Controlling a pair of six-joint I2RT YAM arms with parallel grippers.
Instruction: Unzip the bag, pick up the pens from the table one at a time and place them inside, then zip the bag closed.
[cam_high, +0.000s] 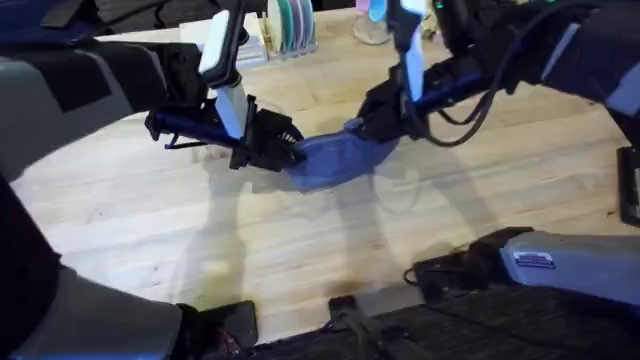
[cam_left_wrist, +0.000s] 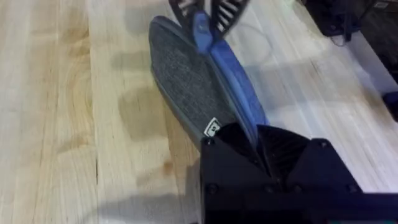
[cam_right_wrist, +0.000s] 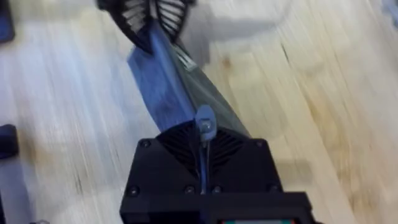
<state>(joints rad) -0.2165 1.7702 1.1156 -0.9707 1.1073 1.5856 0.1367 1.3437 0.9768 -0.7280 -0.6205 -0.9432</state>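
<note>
Nearest the arm bases the table (cam_high: 300, 260) lies bare. Past that, at centre, the denim pencil pouch (cam_high: 335, 160) hangs pinched at one end and by its zip pull. The left gripper (cam_high: 285, 152) is clamped narrow on the pouch's nine o'clock end, and the right gripper (cam_high: 372, 125) is clamped on the blue zip pull, short of the three o'clock end. Farther off at twelve o'clock stands a white slatted box (cam_high: 285, 28).

Judged from this, pulling too hard could tear the fabric from one grip, or the small pull could slip, leaving the zip stuck.
</note>
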